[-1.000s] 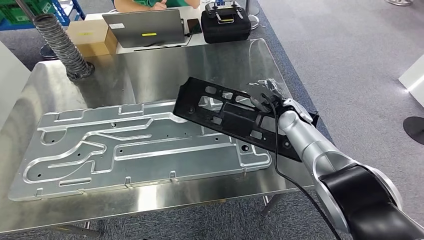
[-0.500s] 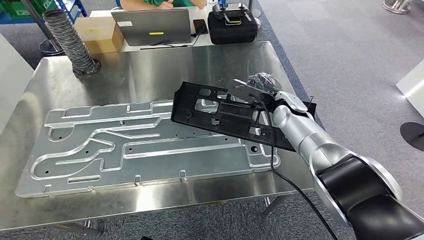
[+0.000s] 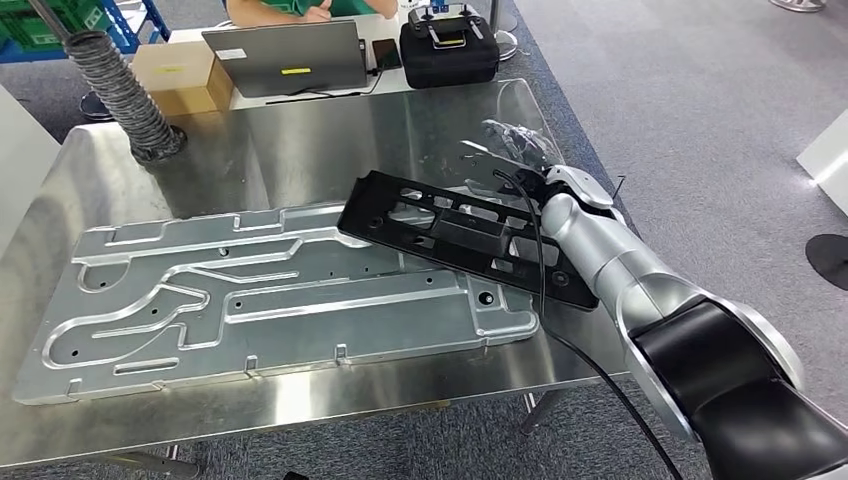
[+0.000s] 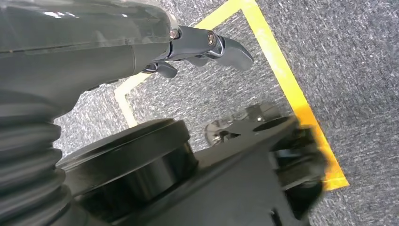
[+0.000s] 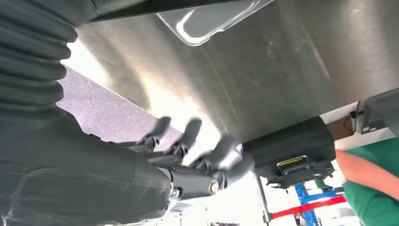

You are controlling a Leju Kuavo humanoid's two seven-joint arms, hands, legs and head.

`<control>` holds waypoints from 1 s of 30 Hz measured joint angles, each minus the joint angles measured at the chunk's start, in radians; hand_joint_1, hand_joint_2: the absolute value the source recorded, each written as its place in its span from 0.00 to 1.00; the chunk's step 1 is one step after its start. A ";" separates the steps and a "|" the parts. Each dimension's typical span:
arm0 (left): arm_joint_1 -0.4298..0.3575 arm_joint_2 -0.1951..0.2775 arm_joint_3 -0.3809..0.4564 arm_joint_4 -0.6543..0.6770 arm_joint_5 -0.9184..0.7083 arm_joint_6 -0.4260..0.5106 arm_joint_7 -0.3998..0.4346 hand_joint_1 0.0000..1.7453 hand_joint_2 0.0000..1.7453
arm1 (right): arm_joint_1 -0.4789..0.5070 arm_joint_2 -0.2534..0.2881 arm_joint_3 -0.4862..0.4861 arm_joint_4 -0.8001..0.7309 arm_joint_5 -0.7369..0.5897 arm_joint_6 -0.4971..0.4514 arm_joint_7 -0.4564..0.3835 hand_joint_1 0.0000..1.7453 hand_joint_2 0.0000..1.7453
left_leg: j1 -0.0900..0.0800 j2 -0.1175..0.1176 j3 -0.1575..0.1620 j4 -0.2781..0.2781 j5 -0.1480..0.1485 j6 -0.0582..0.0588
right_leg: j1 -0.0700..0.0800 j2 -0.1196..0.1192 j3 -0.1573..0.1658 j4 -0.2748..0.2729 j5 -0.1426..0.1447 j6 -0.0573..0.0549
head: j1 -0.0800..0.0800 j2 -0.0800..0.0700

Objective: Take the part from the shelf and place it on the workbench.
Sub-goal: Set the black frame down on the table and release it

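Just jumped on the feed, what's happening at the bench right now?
The black part lies on the steel workbench, one end overlapping the big aluminium plate. The right hand is above the part's far edge with its fingers spread and nothing in them, so the part looks released. The left hand hangs by the robot's side over the carpet. A person in green sits behind the laptop at the far end.

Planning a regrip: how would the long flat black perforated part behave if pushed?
The long flat black perforated part looks rigid and probably light. Resting partly on the machined aluminium plate and the shiny steel workbench, it would likely slide or pivot.
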 joint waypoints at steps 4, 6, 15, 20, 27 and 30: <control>-0.002 0.000 0.000 0.000 -0.001 0.004 0.005 0.00 0.00 | -0.008 0.008 0.000 0.001 0.006 0.004 0.002 0.00 0.00 | -0.010 -0.001 0.081 -0.174 0.054 0.020 | 0.004 0.003 -0.001 -0.002 0.001 0.015 | 0.000 0.000; -0.002 0.000 0.000 0.000 0.001 0.006 0.007 0.00 0.00 | -0.009 0.010 0.000 0.001 0.009 0.005 0.004 0.00 0.00 | -0.008 -0.001 0.083 -0.184 0.059 0.027 | 0.003 0.003 -0.002 -0.002 0.002 0.027 | 0.000 0.000; -0.002 -0.001 0.003 0.000 0.017 0.011 0.037 0.00 0.00 | -0.012 0.008 0.000 0.013 0.012 0.004 0.026 0.00 0.00 | -0.002 0.001 0.086 -0.193 0.069 0.044 | 0.001 0.000 -0.090 0.184 -0.058 0.043 | 0.000 0.000; 0.001 -0.003 0.005 0.000 0.026 0.010 0.045 0.00 0.00 | -0.010 -0.016 -0.002 0.019 0.013 0.000 0.042 0.00 0.00 | -0.009 -0.001 0.077 -0.177 0.061 0.024 | 0.007 -0.001 -0.007 0.001 0.005 0.023 | 0.000 0.000; 0.009 -0.003 0.010 0.000 0.028 0.013 0.044 0.00 0.00 | 0.003 -0.073 -0.008 0.029 0.044 -0.024 0.076 0.00 0.00 | -0.001 0.001 -0.030 0.076 -0.074 -0.005 | 0.000 -0.003 -0.005 -0.014 0.017 -0.002 | 0.000 0.000; 0.014 -0.003 0.012 0.000 0.031 0.014 0.040 0.00 0.00 | 0.015 -0.109 -0.011 0.034 0.062 -0.036 0.091 0.00 0.00 | -0.001 0.001 0.000 0.024 -0.023 -0.001 | 0.001 -0.003 -0.005 -0.012 0.017 0.000 | 0.000 0.000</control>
